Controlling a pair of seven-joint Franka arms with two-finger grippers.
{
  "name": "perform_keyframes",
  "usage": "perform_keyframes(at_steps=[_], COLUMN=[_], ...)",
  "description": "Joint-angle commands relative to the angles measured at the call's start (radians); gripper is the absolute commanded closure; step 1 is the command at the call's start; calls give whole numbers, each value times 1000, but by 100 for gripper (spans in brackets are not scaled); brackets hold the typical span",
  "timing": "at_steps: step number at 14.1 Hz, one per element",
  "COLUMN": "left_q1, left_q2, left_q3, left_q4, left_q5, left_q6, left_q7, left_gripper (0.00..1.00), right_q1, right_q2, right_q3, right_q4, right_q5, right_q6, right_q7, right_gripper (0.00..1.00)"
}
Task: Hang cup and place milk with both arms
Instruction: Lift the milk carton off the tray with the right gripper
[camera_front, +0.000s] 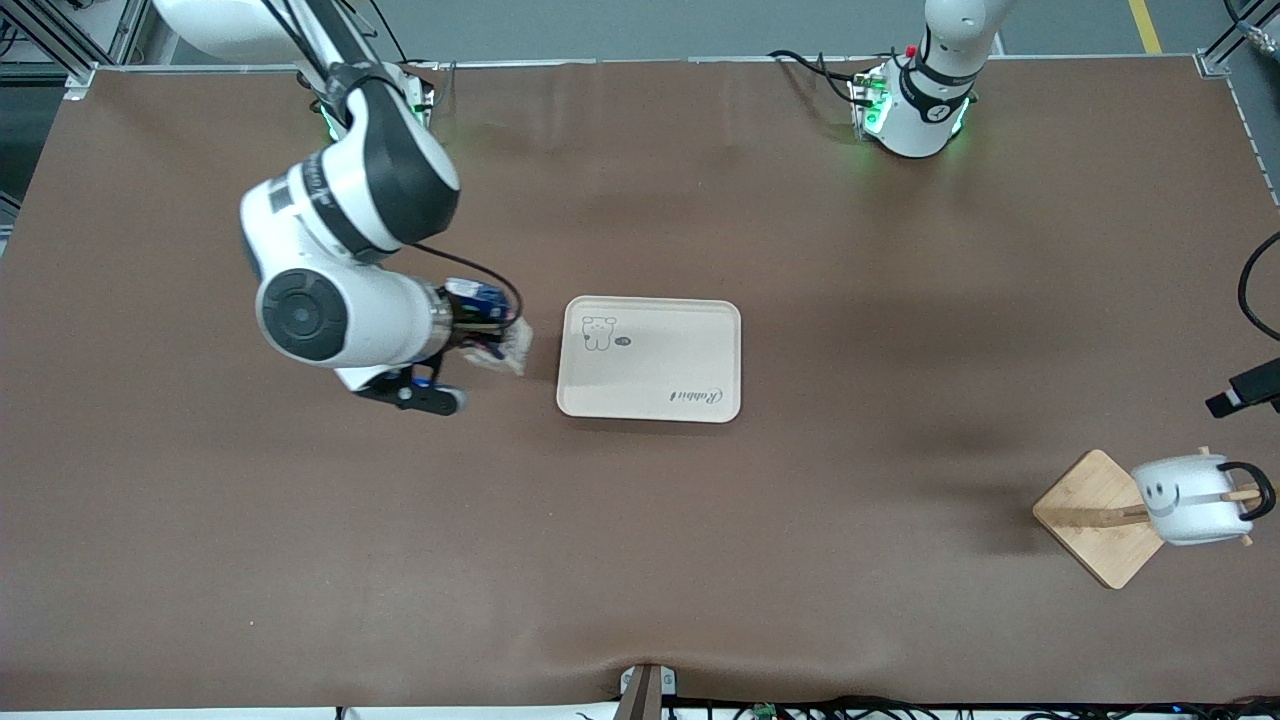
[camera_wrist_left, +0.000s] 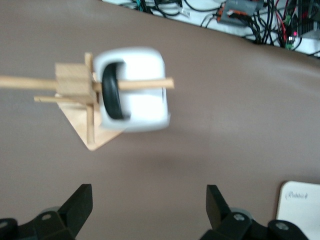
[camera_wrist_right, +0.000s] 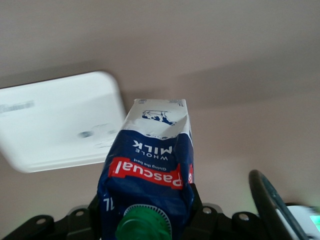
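Brown worktop carries the cup (camera_front: 1190, 500) already hung on the rack (camera_front: 1095, 517) by the left arm's end, left gripper (camera_wrist_left: 149, 212) released above, while the right gripper (camera_wrist_right: 145, 220) clenches the milk (camera_front: 492, 330) beside the tray (camera_front: 650, 358), where its tilt could topple it on release.

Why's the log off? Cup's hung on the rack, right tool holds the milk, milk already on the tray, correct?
Not on the tray. The front view shows the milk in the right tool, up beside the tray. The cup does hang on the rack.
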Motion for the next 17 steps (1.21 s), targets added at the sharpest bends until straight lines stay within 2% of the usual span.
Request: perform_keyframes(at_steps=[1,4,7,9,11,12,17], left_q1=[0,0,3,1,1,1,3], left_q2=[-69,-104,-106,-106,-107,-107,-144], left_q3=[-42,-130,-187,-200,-220,-230,-250], left_q4=[-4,-1,5,6,38,49,54], left_q5=[79,191,288,288,288,288,285], left_q6=[-70,-151,-169,-173,-233,-260,-278], left_q7=[-73,-210,-209,-206,-207,-210,-207], left_gripper=[0,0,0,0,0,0,0], right_q1=[-87,-235,-368,-423,-487,-509,-560], right_q2=[-58,-92,-93,-122,-189,-203,-199], right_q3=[15,15,16,15,16,16,14], right_q4=[-38,-95,-120,-207,-392,-452,-545], right_q5=[-87,-130,-133,-135,-135,-135,-179], right_q6=[-35,-24,-3,67,237,291,357], right_q7=[-93,-299,-437,-515,-616,-640,-661], right_gripper=[100,100,100,100,100,100,100])
